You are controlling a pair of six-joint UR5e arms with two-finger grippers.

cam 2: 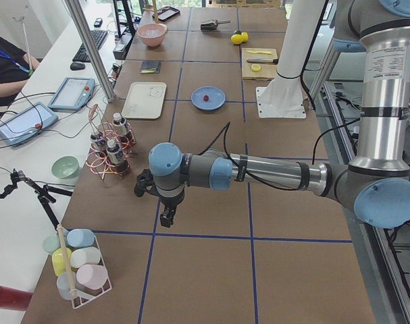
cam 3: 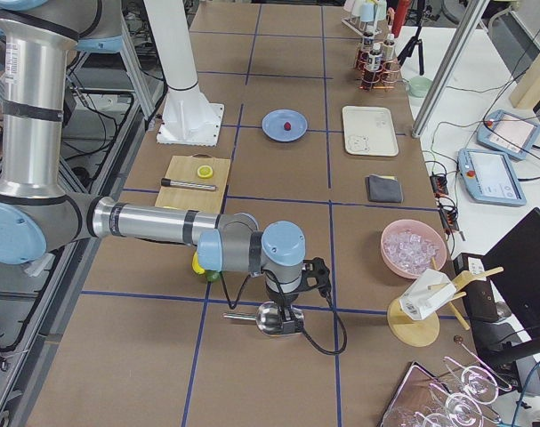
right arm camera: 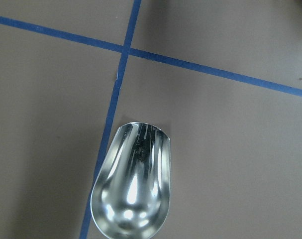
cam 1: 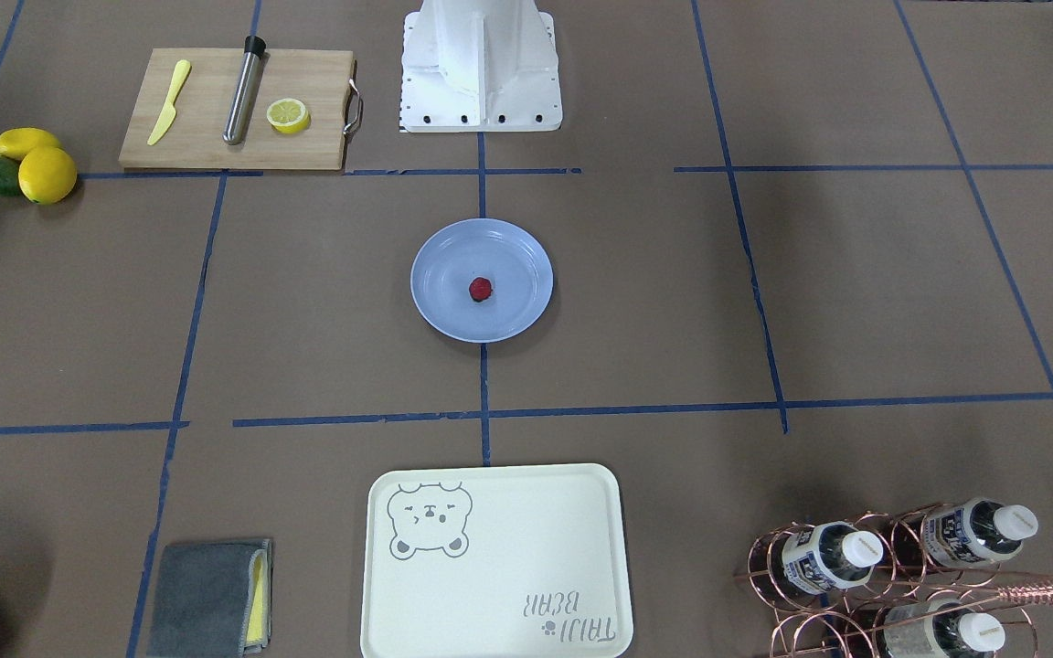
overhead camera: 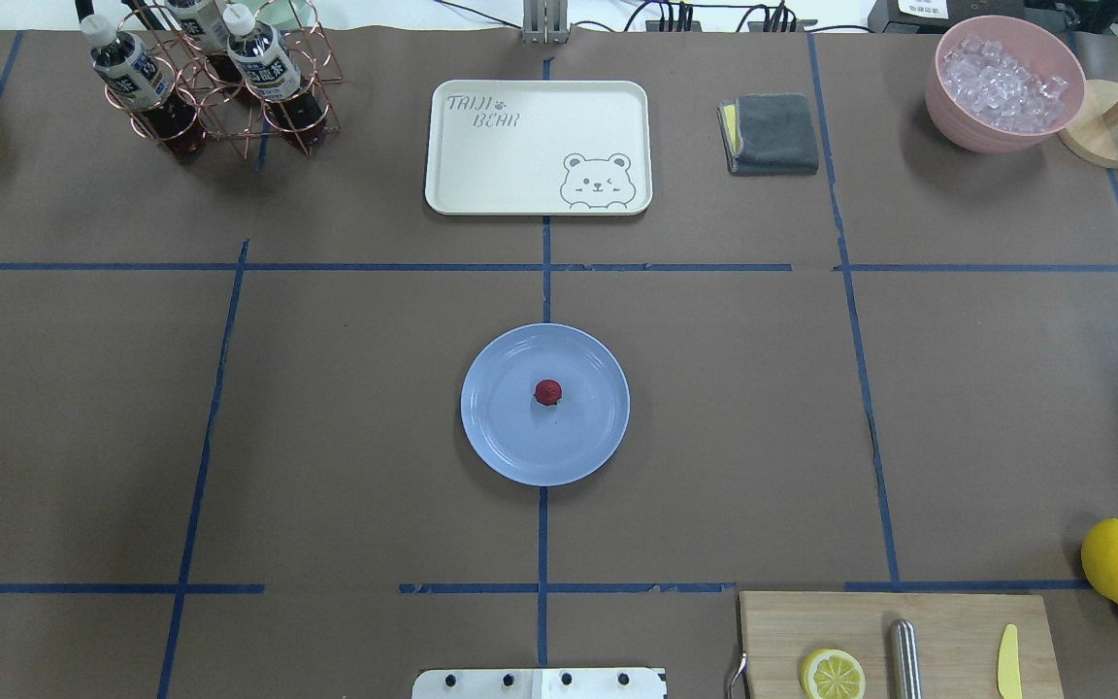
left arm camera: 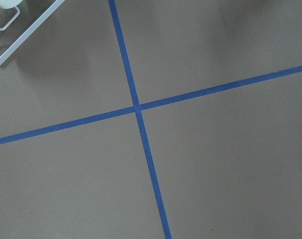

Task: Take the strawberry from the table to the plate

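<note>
The tiny dark-red strawberry point(cam 1: 481, 290) point(overhead camera: 547, 392) lies in the middle of the light-blue plate point(cam 1: 513, 251) point(overhead camera: 506, 432), which sits at the centre of the brown table point(cam 1: 307, 302). Neither gripper shows in the front or overhead views. In the side views, my left gripper point(cam 2: 165, 219) hangs over bare table far from the plate point(cam 2: 217, 94), beyond the bottle rack. My right gripper point(cam 3: 287, 318) hovers over a metal scoop point(right arm camera: 133, 189), also far from the plate point(cam 3: 275, 119). I cannot tell whether either is open or shut.
A cutting board point(cam 1: 234, 110) carries a half lemon point(cam 1: 289, 115), a yellow knife and a metal cylinder. Lemons point(cam 1: 47, 174) lie beside it. A cream bear tray point(cam 1: 494, 562), a grey cloth point(cam 1: 207, 599), a copper bottle rack point(cam 1: 892, 576) and a pink ice bowl point(overhead camera: 1005, 83) line the far side.
</note>
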